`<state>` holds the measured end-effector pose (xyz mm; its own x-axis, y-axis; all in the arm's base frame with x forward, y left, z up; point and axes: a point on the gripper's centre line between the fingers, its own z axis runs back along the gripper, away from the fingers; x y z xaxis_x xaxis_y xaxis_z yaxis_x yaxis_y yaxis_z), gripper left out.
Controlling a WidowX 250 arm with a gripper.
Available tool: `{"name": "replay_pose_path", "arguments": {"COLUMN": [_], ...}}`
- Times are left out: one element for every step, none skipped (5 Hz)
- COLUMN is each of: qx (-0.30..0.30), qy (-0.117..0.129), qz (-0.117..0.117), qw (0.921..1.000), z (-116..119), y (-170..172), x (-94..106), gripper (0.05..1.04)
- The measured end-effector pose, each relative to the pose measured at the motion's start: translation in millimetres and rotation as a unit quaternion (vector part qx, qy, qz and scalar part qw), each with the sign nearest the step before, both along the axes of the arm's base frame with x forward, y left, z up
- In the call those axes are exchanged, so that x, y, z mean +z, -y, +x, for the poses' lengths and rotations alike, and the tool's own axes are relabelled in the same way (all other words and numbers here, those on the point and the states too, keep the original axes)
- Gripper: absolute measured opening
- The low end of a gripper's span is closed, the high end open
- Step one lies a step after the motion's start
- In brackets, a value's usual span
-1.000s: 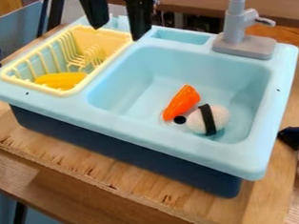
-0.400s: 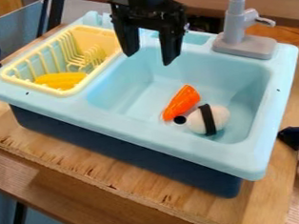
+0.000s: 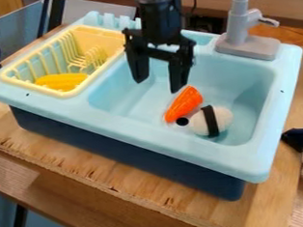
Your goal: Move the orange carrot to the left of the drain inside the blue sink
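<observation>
Orange cone-shaped toy, carrot-like, one. Lies on the floor of the light-blue sink basin, narrower end toward a small dark round spot, presumably the drain. Resting on its side, the natural lie for a tapered piece; the basin walls would keep it from rolling away.

Black claw, one, pointing down over the basin just behind the orange toy. Fingers well apart, nothing between them; the spread seems wide enough to straddle a small object. Its height above the basin floor cannot be told exactly.

White oval toy with black band, one. Beside the orange toy, toward the faucet side; whether they touch cannot be told.

Yellow dish rack, one. Set beside the basin, its raised sides likely there to contain loose pieces. Contents: one yellow elongated toy, lying flat.

Grey faucet, one. Upright at the rear corner, probably to leave the basin open.

Wooden tabletop, supporting the whole sink unit.
</observation>
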<state>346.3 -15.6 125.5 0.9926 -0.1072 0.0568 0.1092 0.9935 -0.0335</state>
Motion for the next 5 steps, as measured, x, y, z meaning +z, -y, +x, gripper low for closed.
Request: {"name": "replay_pose_path", "arguments": {"qx": [0.001, 0.002, 0.005, -0.003, 0.002], "qy": [-0.023, -0.036, -0.039, -0.039, -0.043], "qz": [0.003, 0.006, 0.001, 0.000, 0.002], "qw": [0.9997, 0.9993, 0.9992, 0.9992, 0.9991], "z": [3.6, 4.0, 7.7, 11.3, 16.9], "y": [5.1, 6.6, 8.9, 16.2, 19.5], "x": [-17.7, -27.2, -31.7, -32.7, -40.0], "gripper": [0.999, 0.999, 0.999, 0.999, 0.952]}}
